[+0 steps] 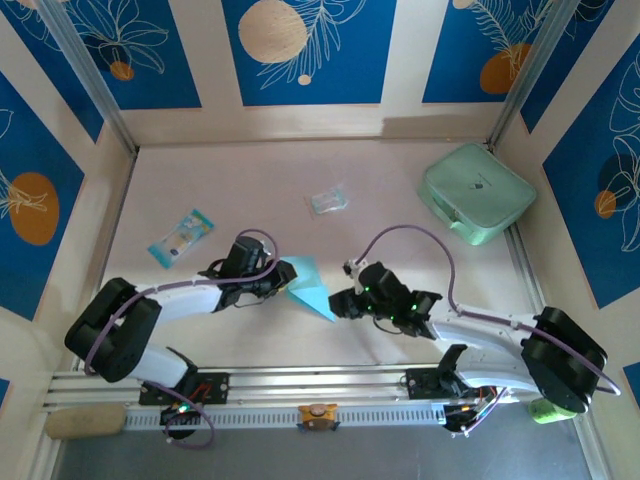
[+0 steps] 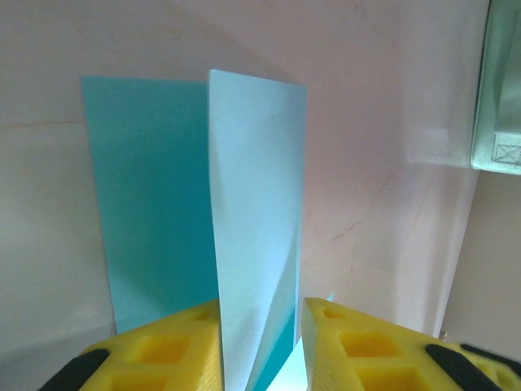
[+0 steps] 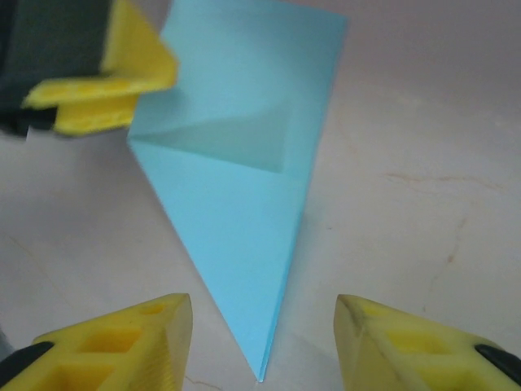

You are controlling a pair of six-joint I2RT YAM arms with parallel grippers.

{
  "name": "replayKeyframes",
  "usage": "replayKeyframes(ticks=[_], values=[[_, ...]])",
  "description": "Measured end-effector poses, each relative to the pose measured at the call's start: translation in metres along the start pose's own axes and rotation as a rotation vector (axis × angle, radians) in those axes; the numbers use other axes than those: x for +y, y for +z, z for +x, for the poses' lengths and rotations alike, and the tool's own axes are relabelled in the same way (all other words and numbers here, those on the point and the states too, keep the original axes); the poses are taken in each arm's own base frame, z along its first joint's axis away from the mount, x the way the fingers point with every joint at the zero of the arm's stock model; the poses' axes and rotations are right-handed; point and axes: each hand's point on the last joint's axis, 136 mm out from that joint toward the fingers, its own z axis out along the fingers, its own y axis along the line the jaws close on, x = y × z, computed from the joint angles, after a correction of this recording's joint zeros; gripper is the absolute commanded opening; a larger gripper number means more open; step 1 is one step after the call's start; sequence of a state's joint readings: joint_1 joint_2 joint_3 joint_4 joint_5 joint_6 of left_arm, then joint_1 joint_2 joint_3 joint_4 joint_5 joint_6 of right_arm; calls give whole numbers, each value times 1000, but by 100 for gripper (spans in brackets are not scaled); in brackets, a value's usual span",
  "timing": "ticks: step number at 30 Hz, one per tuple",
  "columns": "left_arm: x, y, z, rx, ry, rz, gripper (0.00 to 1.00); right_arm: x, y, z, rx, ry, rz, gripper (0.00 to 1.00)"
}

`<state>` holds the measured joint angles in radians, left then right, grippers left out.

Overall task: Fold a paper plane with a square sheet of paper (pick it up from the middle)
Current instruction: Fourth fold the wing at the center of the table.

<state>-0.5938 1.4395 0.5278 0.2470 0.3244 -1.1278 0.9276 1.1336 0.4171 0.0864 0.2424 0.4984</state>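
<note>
The square sheet of paper (image 1: 312, 290) lies on the table between my grippers, folded into a light-blue pointed dart, the paper plane. Its tip points toward the right arm. My left gripper (image 1: 283, 281) is at the wide end. In the left wrist view an upright flap of the paper (image 2: 256, 204) stands between the yellow fingers (image 2: 171, 354). It touches the left finger, with a gap to the right one, so my left gripper (image 2: 260, 350) is open. My right gripper (image 3: 264, 342) is open, its fingers on either side of the paper's tip (image 3: 244, 244) without touching. A left fingertip (image 3: 106, 81) shows at the top left of the right wrist view.
A mint-green case (image 1: 477, 192) sits at the back right and also appears in the left wrist view (image 2: 498, 90). A clear crumpled wrapper (image 1: 328, 200) lies at the back middle. A blue-and-white packet (image 1: 181, 237) lies on the left. Panelled walls enclose the table.
</note>
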Motion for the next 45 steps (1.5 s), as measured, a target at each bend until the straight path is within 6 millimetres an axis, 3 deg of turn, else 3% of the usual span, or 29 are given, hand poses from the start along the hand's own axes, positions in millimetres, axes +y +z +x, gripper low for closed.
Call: replayKeyframes(ticks=[5, 11, 16, 29, 35, 45], values=[[-5, 2, 2, 18, 8, 22, 27, 23, 8, 11, -21, -274, 6, 44], [-12, 1, 2, 29, 21, 42, 18, 24, 28, 27, 6, -517, 96, 44], [-17, 1, 1, 32, 25, 54, 12, 23, 39, 21, -15, -629, 165, 44], [-23, 0, 0, 36, 28, 65, 11, 12, 52, 20, -9, -701, 253, 35], [-23, 1, 0, 36, 28, 65, 10, 11, 52, 15, -33, -690, 270, 26], [-23, 1, 1, 39, 28, 66, 10, 11, 52, 14, -41, -661, 272, 22]])
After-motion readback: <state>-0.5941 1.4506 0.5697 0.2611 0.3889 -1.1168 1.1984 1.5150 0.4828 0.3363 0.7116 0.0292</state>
